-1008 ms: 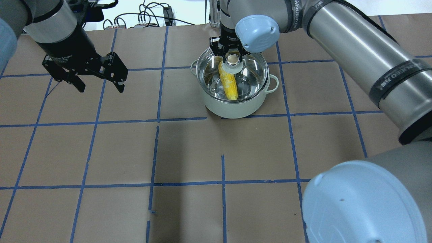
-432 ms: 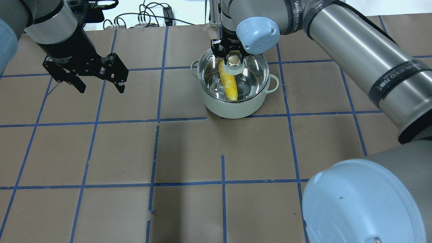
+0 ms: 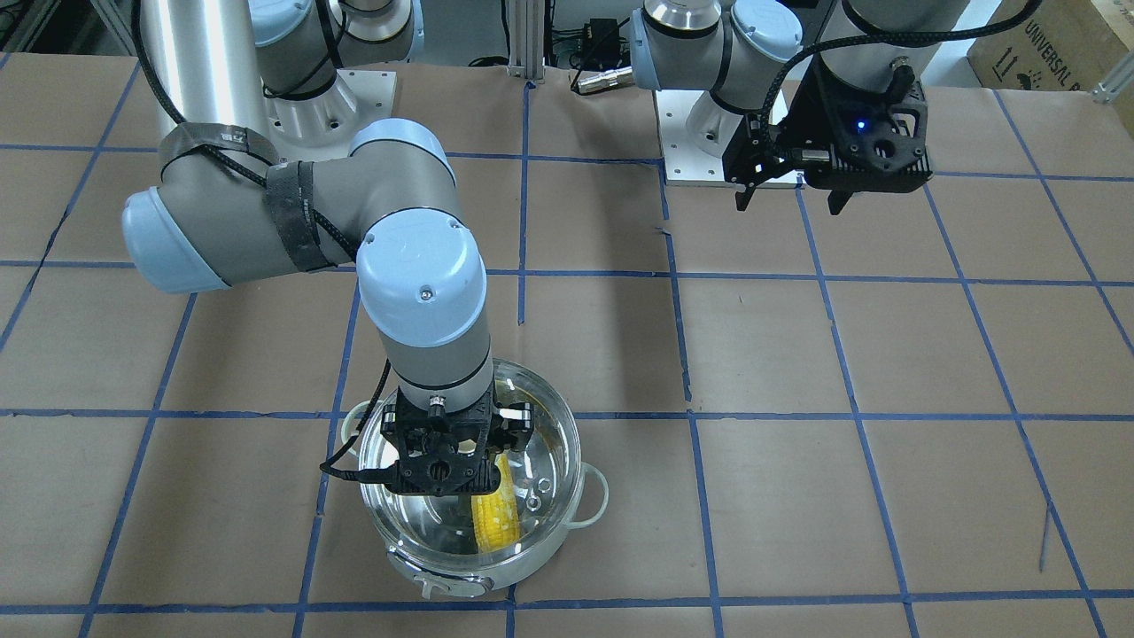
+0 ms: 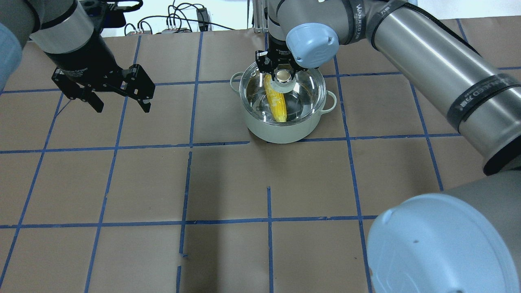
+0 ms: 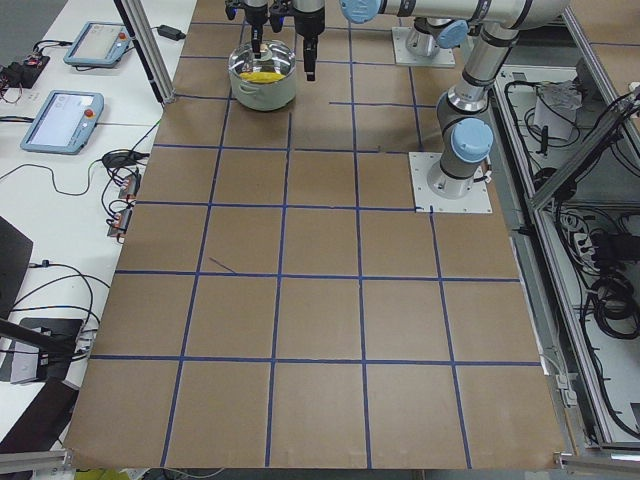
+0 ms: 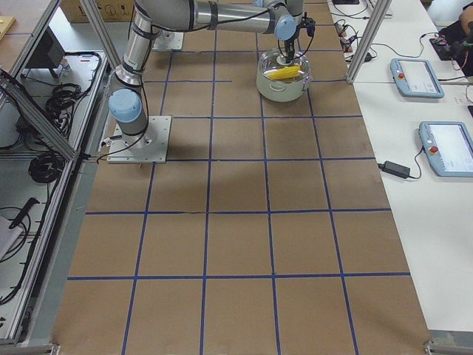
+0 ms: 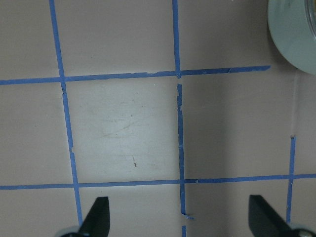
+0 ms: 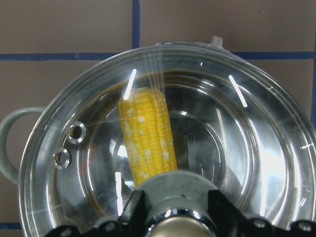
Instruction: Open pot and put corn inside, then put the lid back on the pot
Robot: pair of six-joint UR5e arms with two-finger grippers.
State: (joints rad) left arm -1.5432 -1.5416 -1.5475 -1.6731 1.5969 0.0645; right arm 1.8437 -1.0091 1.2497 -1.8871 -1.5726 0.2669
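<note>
The steel pot (image 4: 281,132) stands at the table's far middle. The yellow corn (image 4: 274,101) lies inside it. The clear glass lid (image 4: 303,95) covers the pot's mouth. My right gripper (image 4: 282,75) is shut on the lid's knob from above. In the right wrist view the corn (image 8: 148,138) shows through the lid (image 8: 247,148), with the fingers (image 8: 133,212) on either side of the knob (image 8: 177,190). My left gripper (image 4: 122,108) is open and empty, hovering above the table well to the pot's left. Its wrist view shows the pot's wall (image 7: 296,34) at the top right corner.
Brown paper with a blue tape grid covers the table (image 4: 228,183). Cables and a plug strip (image 4: 179,22) lie beyond the far edge. The right arm's elbow (image 4: 439,244) fills the near right corner of the overhead view.
My right gripper has moved the lid slightly right and down, so it sits more squarely over the pot. The left arm has not moved.
</note>
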